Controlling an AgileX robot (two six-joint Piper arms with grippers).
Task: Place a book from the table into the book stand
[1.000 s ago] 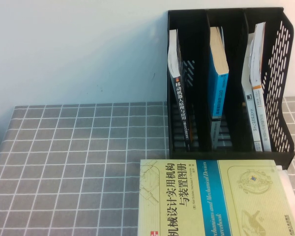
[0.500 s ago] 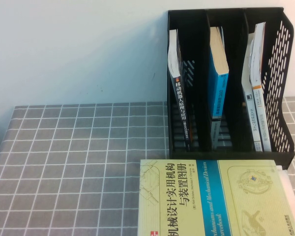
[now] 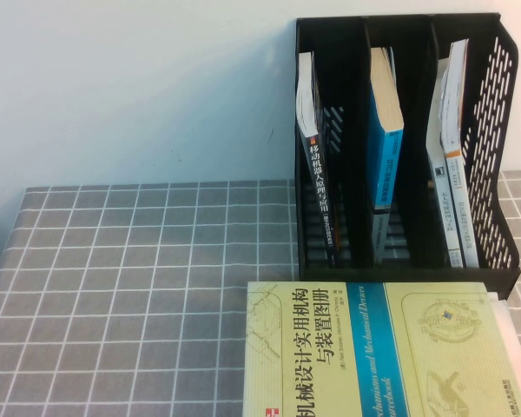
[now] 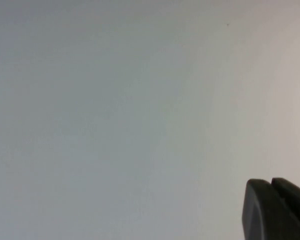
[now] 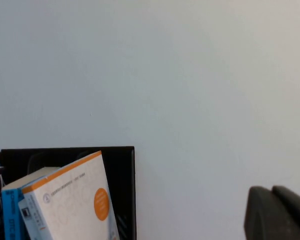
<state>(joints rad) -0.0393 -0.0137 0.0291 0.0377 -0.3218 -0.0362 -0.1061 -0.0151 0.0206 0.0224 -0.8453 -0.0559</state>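
The book (image 3: 378, 347), large with a pale yellow-green cover and a blue band, lies flat on the table (image 3: 139, 278) at the front right, cut off by the picture's lower edge. The black book stand (image 3: 495, 130) stands behind it at the back right, with books upright in its three compartments. Neither arm shows in the high view. My left gripper (image 4: 270, 182) shows only as dark fingertips pressed together, facing a blank wall. My right gripper (image 5: 271, 190) is likewise shut and empty, raised facing the wall beside the top of the book stand (image 5: 119, 190).
A dark-spined book (image 3: 317, 174) leans in the stand's left compartment, a blue one (image 3: 385, 148) in the middle, white ones (image 3: 447, 174) in the right. A white book with an orange edge (image 5: 70, 205) shows in the right wrist view. A pale wall stands behind the table.
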